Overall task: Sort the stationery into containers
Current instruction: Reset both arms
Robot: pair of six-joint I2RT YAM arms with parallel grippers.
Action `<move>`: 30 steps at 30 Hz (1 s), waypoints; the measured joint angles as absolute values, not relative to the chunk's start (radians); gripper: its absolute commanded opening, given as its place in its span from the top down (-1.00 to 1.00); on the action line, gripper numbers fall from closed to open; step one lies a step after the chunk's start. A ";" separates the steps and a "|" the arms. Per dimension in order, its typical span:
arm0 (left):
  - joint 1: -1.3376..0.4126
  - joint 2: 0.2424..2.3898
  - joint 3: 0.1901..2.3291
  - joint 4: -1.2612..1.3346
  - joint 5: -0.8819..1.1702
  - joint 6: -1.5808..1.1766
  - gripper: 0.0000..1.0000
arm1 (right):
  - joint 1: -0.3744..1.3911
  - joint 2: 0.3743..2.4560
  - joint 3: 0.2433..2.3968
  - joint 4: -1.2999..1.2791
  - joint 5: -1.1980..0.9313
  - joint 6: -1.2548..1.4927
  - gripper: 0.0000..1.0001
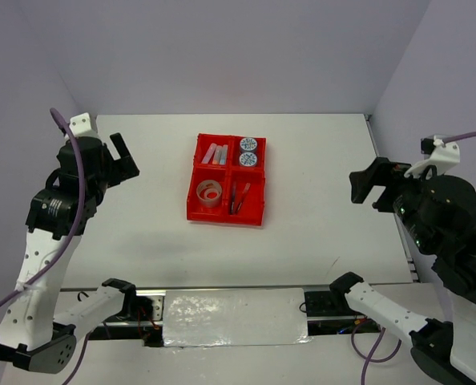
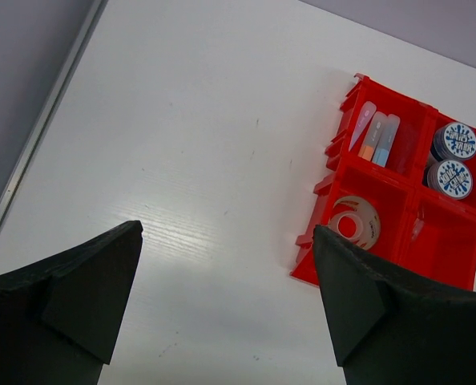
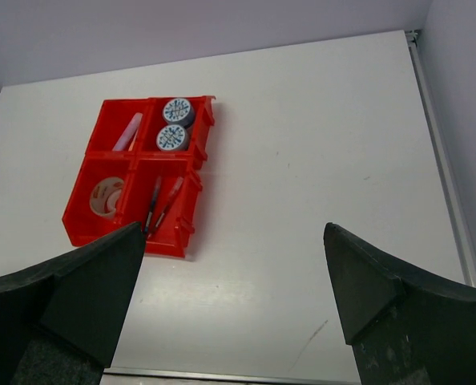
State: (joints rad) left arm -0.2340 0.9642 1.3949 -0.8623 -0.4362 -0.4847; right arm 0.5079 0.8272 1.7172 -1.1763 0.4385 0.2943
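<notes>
Currently: red tray (image 1: 222,218), mid-table, four compartments, contents grouped by kind, so sorting is judged complete

Far-left: highlighters (image 1: 215,153), lying flat; some partly hidden by the wall in the right wrist view
Far-right: two blue-white rolls (image 1: 250,160), side by side
Near-left: tape rings (image 1: 210,192), overlapping, count unclear
Near-right: pens (image 1: 240,196), thin, colours hard to read
Left gripper (image 2: 226,241), right gripper (image 3: 234,233): jaws spread wide, nothing held, raised well apart from the tray, probably parked
</notes>
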 measured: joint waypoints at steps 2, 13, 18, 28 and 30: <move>-0.234 0.965 1.394 -0.862 -0.438 -0.499 -0.99 | 0.508 0.795 1.703 -1.190 0.439 0.298 -0.99; -0.234 0.960 1.372 -0.867 -0.440 -0.527 -0.99 | 0.508 0.761 1.650 -1.198 0.429 0.299 -0.99; -0.234 0.948 1.363 -0.868 -0.440 -0.529 -0.99 | 0.508 0.762 1.642 -1.198 0.429 0.298 -0.99; -0.234 0.946 1.358 -0.867 -0.441 -0.529 -0.99 | 0.508 0.765 1.642 -1.197 0.428 0.297 -0.99; -0.234 0.946 1.354 -0.867 -0.441 -0.529 -0.99 | 0.508 0.768 1.642 -1.195 0.428 0.297 -0.99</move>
